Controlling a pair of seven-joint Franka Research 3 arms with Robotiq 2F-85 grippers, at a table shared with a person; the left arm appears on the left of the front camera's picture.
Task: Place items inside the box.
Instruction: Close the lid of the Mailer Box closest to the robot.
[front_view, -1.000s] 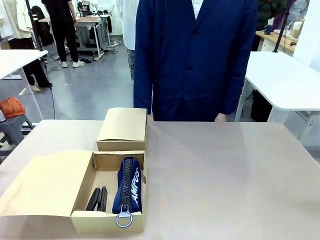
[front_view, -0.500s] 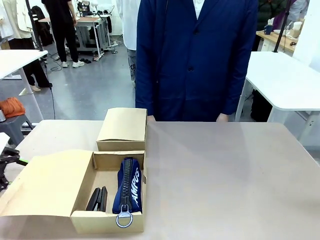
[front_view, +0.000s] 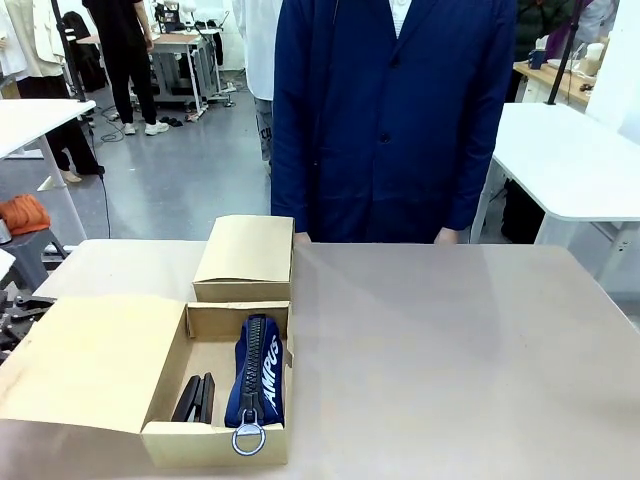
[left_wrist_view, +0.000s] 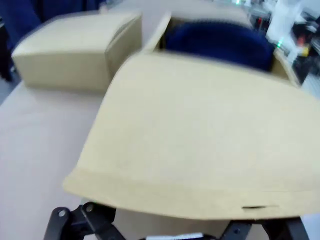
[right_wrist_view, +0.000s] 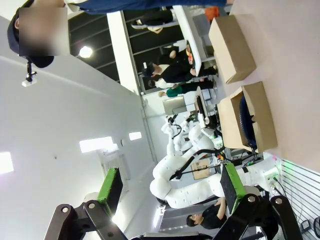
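The open brown cardboard box held a navy zip pencil pouch with white lettering beside a black stapler. The left gripper sat at the box's flap; its jaw state could not be told. The right gripper stood with jaws wide, empty

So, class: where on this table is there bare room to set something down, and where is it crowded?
Free: the table right of the open box, out to the right edge, and the strip before the person. Crowded: the left side, with the closed box, the flap, and pouch beside stapler inside.
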